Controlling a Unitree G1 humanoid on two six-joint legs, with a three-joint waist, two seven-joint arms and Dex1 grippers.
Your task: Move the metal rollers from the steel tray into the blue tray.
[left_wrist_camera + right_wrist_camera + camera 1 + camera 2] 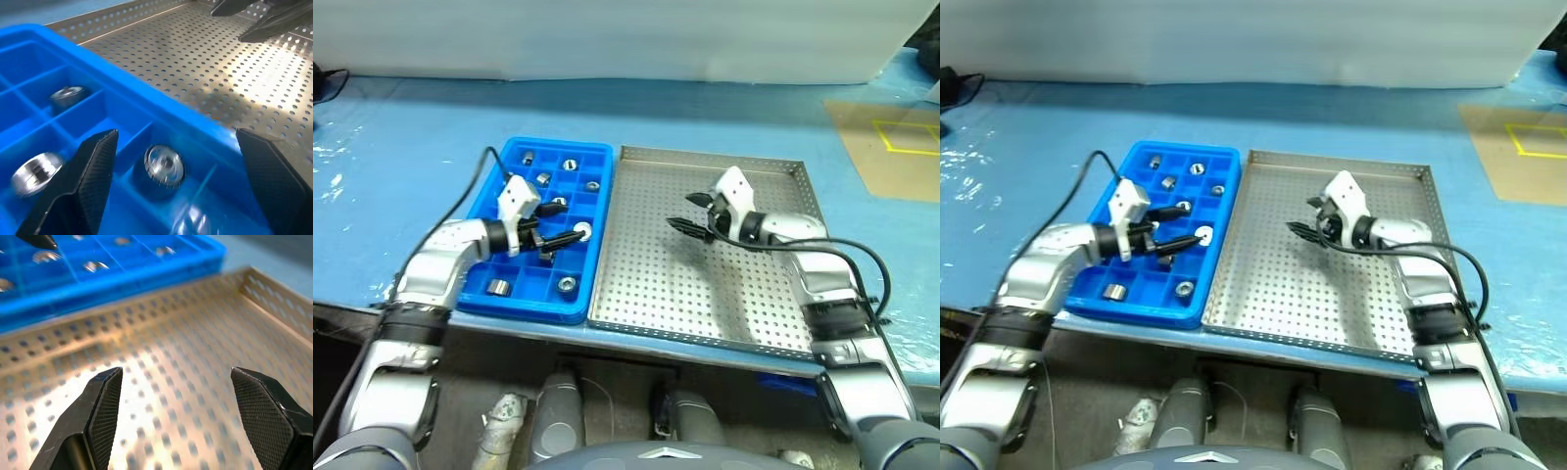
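- The left gripper (566, 223) hung over the blue tray (514, 294) with its two black fingers spread wide and nothing between them.
- In its wrist view, one metal roller (164, 164) sat in a compartment between the spread fingers (88, 181), beside the tray's wall next to the steel tray.
- The right gripper (693, 213) hovered above the steel tray (705, 313), jaws parted and empty, pointing toward the blue tray.
- Its wrist view showed bare perforated floor between its fingers (105, 411).
- The metal rollers (570, 165) lay spread through the blue tray's compartments: several toward the far end, one near the middle by the left fingertips, two at the near end.
- No roller could be seen on the visible floor of the steel tray.
- The two trays sat side by side, edges touching, on a blue-covered table (391, 176), the blue tray on the robot's left.
- A black cable (470, 191) curved from the left wrist across the table.
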